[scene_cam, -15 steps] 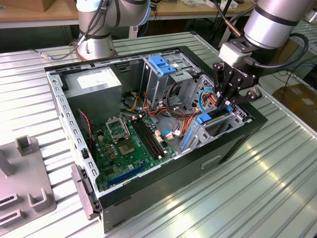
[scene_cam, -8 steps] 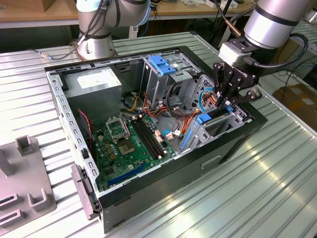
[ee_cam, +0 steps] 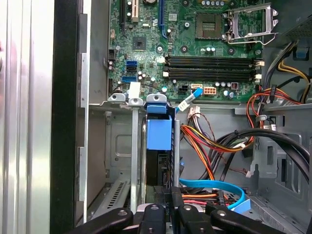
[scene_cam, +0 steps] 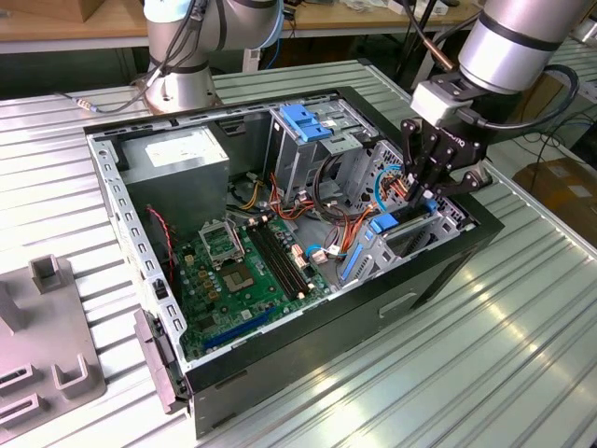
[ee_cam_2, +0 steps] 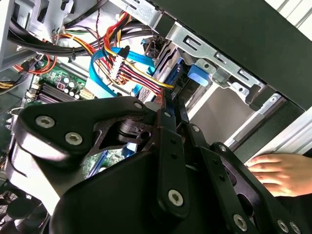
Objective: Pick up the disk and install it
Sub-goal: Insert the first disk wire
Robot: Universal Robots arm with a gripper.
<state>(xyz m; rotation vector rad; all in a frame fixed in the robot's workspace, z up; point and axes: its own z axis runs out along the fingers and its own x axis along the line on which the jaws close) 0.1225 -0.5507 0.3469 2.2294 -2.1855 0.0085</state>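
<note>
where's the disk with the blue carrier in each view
Exterior view: the disk stands on edge in the drive bay at the case's corner on the exterior view's right, under the gripper.
First wrist view: the disk sits upright mid-picture, blue frame toward the motherboard.
Second wrist view: the disk is just beyond the gripper.
Shared landmark: the blue data cable.

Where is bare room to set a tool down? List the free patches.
Free: the ribbed metal table on the exterior view's right, beside the black computer case. Crowded: inside it, orange and blue cables beside the gripper; a grey fixture plate takes the left corner.
</note>
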